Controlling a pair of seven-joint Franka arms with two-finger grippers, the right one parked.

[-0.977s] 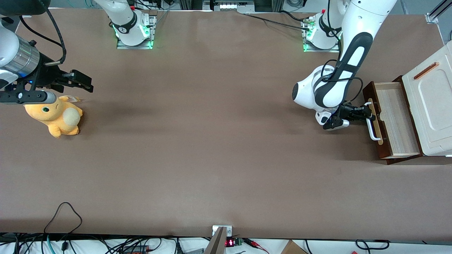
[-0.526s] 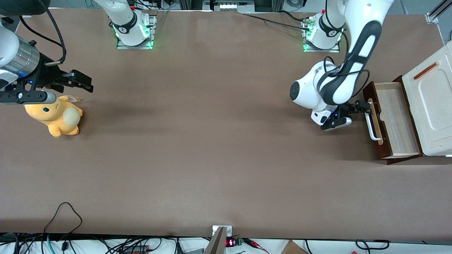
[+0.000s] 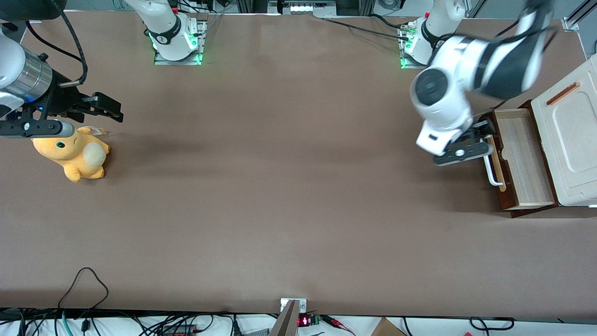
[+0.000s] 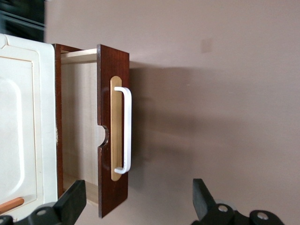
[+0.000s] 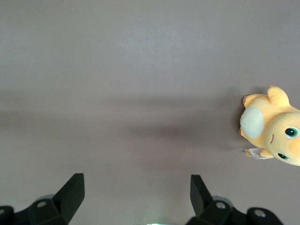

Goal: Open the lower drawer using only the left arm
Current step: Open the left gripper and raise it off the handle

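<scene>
The lower drawer (image 3: 523,158) stands pulled out of the cabinet toward the parked arm's end of the table, its pale wood inside showing. Its dark brown front (image 4: 112,61) carries a white bar handle (image 4: 127,126) over a tan strip. My left gripper (image 3: 478,132) hangs above the table just in front of the drawer front, apart from the handle (image 3: 488,170). In the left wrist view the gripper (image 4: 138,194) is open, its black fingers (image 4: 72,204) wide apart with nothing between them.
The cream-white cabinet top (image 3: 571,140) covers the drawer's rear part, with a thin orange-brown strip (image 3: 563,93) on it. An orange plush toy (image 3: 74,154) lies at the parked arm's end. Cables run along the table edge nearest the front camera.
The gripper has come off the white handle and risen away from the drawer front, with the arm swinging upward. The drawer has stayed pulled out.
</scene>
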